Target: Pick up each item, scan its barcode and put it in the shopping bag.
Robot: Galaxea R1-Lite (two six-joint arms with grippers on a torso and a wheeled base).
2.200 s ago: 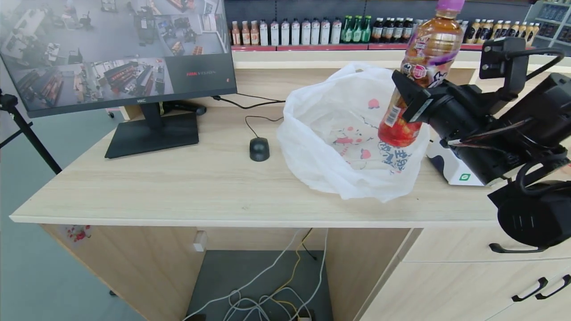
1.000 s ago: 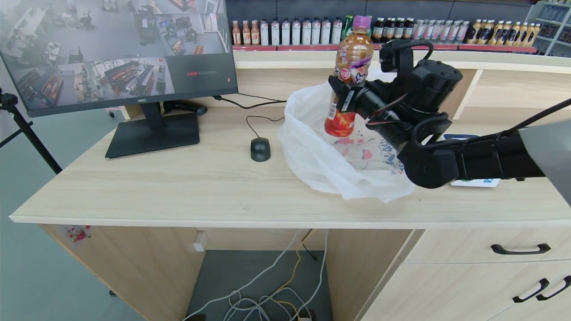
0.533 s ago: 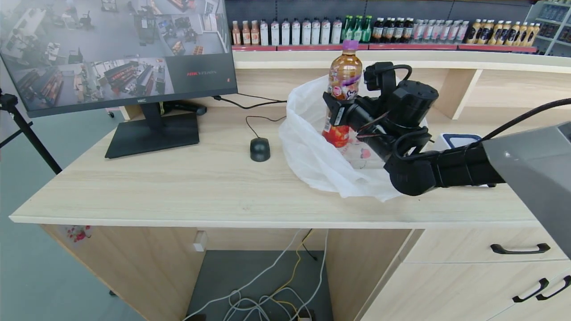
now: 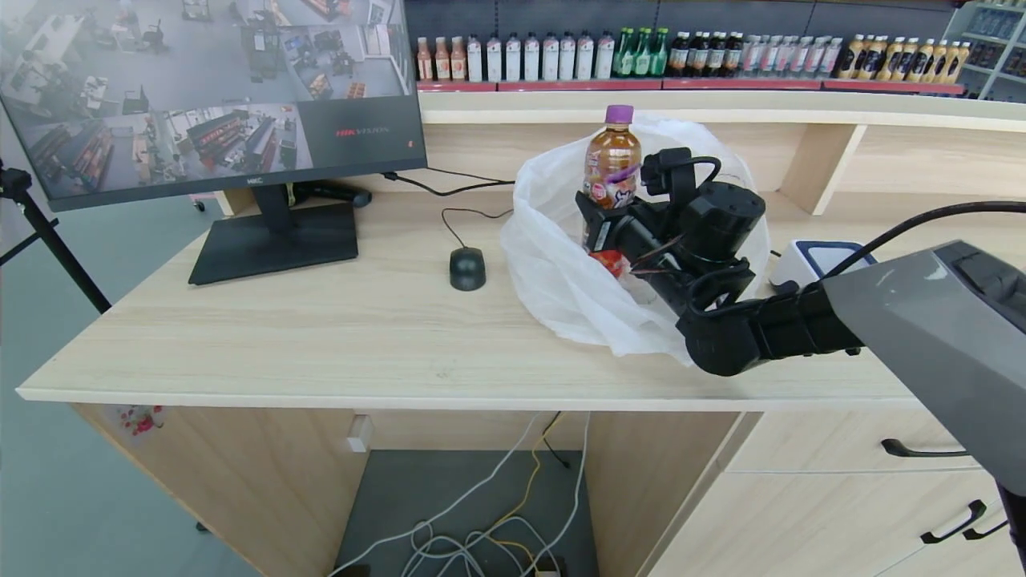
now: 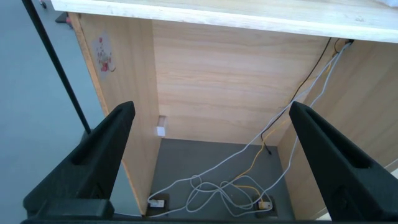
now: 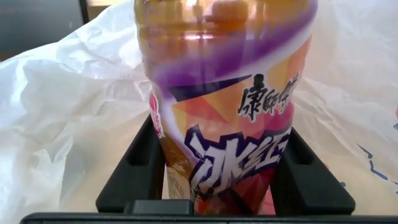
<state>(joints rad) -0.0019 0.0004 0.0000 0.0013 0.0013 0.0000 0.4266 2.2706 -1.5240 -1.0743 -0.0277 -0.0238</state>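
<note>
Purple-capped amber bottle point(image 4: 611, 164), upright

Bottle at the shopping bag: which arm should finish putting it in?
Right. The right gripper is shut on the bottle, upright in the open mouth of the shopping bag; it likely need only lower and release. The left gripper hangs open below the counter, facing cables, away from the bag.

A wooden counter point(image 4: 321, 336) bears a monitor point(image 4: 208, 88), mouse point(image 4: 467, 268), shopping bag point(image 4: 561, 280) and white box point(image 4: 809, 260).
</note>
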